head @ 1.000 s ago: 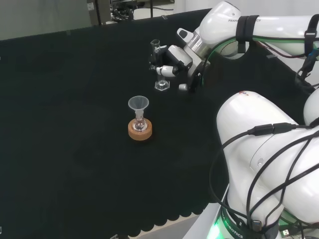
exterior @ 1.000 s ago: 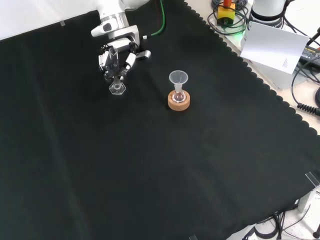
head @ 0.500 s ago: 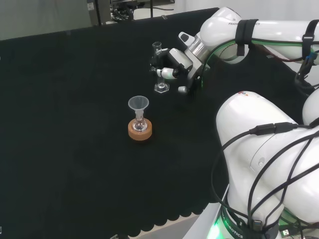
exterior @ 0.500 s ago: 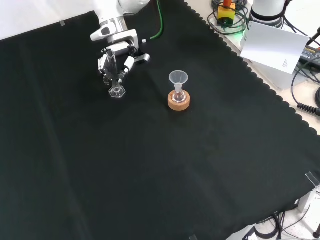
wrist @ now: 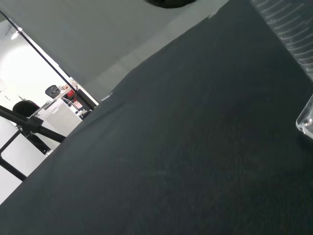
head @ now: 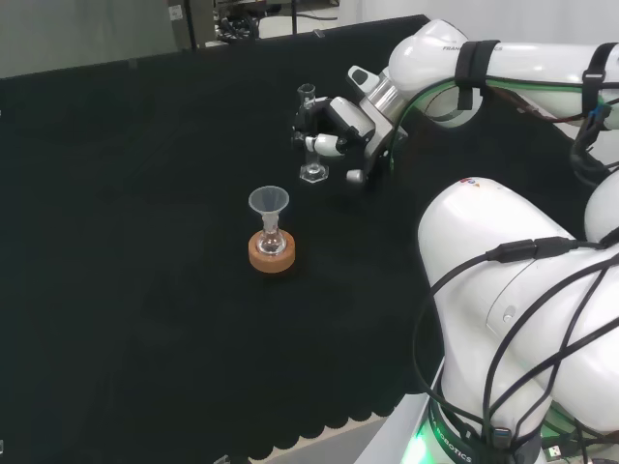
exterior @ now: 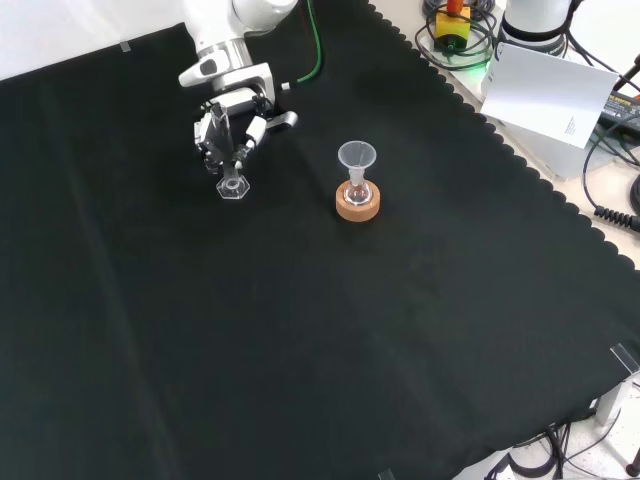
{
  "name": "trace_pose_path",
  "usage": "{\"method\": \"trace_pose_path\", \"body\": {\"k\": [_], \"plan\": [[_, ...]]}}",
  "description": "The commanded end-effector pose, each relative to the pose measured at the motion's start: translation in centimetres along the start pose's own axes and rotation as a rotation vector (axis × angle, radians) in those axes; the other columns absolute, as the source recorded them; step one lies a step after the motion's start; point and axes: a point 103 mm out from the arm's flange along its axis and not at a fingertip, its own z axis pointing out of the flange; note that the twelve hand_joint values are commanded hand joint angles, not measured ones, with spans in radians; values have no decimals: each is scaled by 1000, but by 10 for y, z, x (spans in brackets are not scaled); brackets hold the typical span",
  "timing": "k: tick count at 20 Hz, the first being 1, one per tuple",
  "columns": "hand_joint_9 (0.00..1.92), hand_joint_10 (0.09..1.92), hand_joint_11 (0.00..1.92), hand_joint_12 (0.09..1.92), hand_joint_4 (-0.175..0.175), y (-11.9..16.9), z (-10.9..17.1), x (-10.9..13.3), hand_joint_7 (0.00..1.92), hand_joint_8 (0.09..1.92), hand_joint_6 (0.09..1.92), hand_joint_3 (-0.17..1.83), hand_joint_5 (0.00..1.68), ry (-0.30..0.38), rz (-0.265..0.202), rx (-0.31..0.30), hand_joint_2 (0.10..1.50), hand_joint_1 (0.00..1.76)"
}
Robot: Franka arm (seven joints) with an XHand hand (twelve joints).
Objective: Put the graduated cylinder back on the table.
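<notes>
Since a second earlier, we saw our black and white hand (head: 334, 126) carry the clear glass graduated cylinder (head: 309, 135) slightly lower in the head view. Its fingers curled round the upright cylinder, left of the clear funnel (exterior: 356, 157) in the front view, on the black-clothed table (exterior: 300, 350).

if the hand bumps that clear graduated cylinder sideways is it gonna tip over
Probably, yes: the clear graduated cylinder is tall and narrow over a small hexagonal foot, so a push near its top would likely topple it. It looks empty, so likely light. With the hand curled around it on the black cloth, it should stay upright for now.
</notes>
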Motion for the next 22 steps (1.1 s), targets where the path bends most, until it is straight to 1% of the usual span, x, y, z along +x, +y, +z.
{"method": "trace_pose_path", "body": {"k": [1,4,6,7,8,9,10,13,14,15,17,19,22], "plan": [[1366,87,1159,795,-175,0,3,0,1104,440,1171,203,888,5,-5,-1,1074,1133],[1354,87,1138,823,-175,0,3,0,1056,507,1189,140,870,23,-14,8,1113,1129],[1336,87,1118,848,-175,0,4,0,1016,547,1201,89,857,42,-14,19,1143,1126],[1329,87,1113,858,-175,0,5,-1,1002,557,1190,74,863,33,-13,29,1146,1128],[1322,87,1094,877,-172,0,5,-1,985,568,1172,60,874,46,-6,33,1146,1128],[1312,87,1063,905,-154,0,4,-2,963,579,1156,46,884,62,0,35,1146,1122],[1300,87,1027,936,-133,-1,3,-3,940,589,1149,35,889,62,2,38,1148,1114],[1253,87,887,1052,-47,-2,-1,-5,868,608,1147,12,888,93,9,48,1156,1075],[1231,87,848,1080,-39,-1,-2,-4,843,607,1050,-4,853,88,9,58,1138,1063],[1209,87,815,1100,-40,-1,-3,-4,823,605,948,-21,824,88,8,64,1122,1053],[1168,87,751,1136,-41,0,-4,-3,781,604,817,-92,786,89,9,69,1118,1033],[1132,87,704,1160,-41,1,-1,-3,737,604,761,-153,750,91,7,73,1122,1016],[1092,87,643,1194,-39,1,-4,-1,685,602,729,-174,699,87,3,79,1098,989]]}}
